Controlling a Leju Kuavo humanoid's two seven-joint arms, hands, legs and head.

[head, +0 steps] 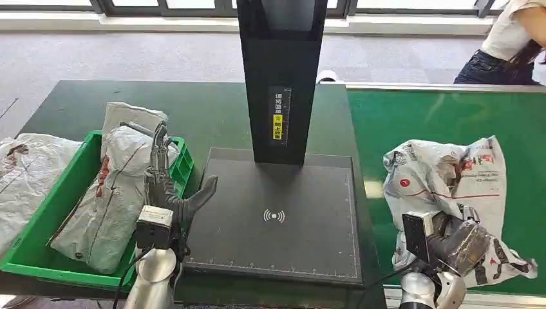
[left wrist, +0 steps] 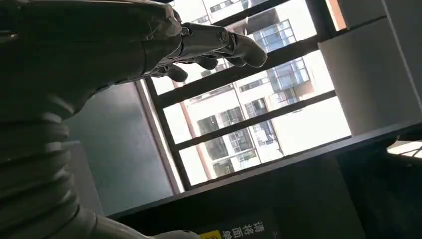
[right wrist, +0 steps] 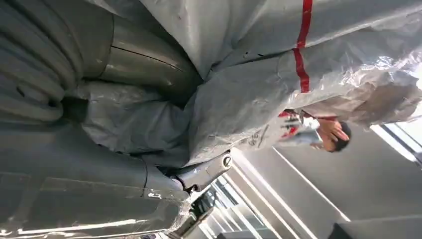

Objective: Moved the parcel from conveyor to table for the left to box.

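The right hand (head: 465,243) is gripping the crumpled white parcel (head: 451,177), which is held up over the green conveyor (head: 412,122) to the right of the black scanner pad (head: 277,251). The left hand (head: 169,187) is hovering with fingers spread and holding nothing, beside the green bin (head: 45,212) that is carrying 2 grey bags (head: 112,193)

Black post (head: 279,77) behind bare scanner pad (head: 277,219)
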